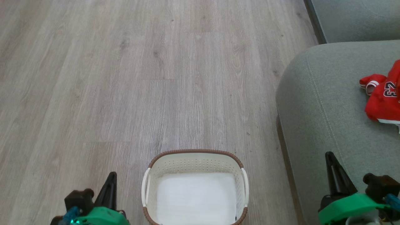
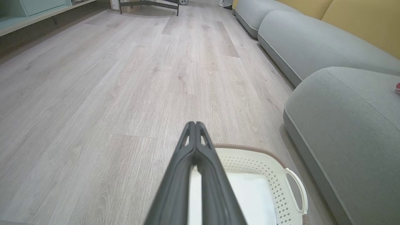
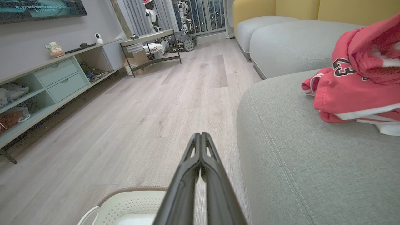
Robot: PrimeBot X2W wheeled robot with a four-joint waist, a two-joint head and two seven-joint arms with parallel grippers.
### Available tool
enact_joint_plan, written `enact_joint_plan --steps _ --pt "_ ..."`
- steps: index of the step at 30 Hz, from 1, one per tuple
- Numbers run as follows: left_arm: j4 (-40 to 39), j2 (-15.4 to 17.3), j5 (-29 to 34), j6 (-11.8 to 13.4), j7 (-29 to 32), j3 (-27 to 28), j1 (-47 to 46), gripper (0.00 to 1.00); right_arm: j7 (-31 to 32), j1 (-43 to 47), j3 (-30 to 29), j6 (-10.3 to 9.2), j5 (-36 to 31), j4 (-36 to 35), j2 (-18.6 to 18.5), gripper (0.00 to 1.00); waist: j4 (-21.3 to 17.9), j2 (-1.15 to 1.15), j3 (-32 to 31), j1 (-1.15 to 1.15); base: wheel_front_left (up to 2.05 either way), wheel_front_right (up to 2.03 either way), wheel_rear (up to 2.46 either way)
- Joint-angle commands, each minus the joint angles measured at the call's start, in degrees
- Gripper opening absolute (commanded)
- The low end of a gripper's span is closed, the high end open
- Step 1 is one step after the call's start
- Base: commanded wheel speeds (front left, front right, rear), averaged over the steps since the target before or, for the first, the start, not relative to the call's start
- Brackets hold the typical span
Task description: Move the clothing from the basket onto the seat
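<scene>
Pale wood-plank floor (image 1: 125, 78) lies open ahead. Big grey-green fabric sofa seat (image 1: 328, 118) at R carries red white-trimmed basketball clothing (image 1: 382, 100), well beyond right gripper (image 3: 200, 134). Cream perforated plastic basket (image 1: 195, 152), bottom bare, sits btwn left gripper (image 2: 195, 123) and right gripper, both clenched on nothing.

Black claws (image 1: 112, 180) (image 1: 330, 162), green mounts (image 1: 347, 204)
</scene>
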Motion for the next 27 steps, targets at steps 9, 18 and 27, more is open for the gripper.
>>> enact_joint_plan --steps 9,18,27 --pt "-2.2 0.0 -6.4 -0.7 1.6 1.7 -3.1 0.0 1.5 -2.5 -0.6 0.0 6.4 -1.5 0.3 0.0 -0.1 0.0 0.1 0.0 0.0 0.0 0.0" --pt "-2.6 -0.4 -11.8 -1.2 3.0 2.9 -3.5 0.0 2.9 -3.2 -1.0 0.0 11.7 -1.1 0.6 0.0 -0.3 0.0 0.1 0.0 0.0 0.0 0.0" --pt "-3.0 -0.7 -17.3 -1.8 4.5 4.2 -4.0 0.0 4.3 -4.0 -1.3 0.0 17.0 -0.8 0.9 0.0 -0.4 0.0 0.2 0.0 0.0 0.0 0.0"
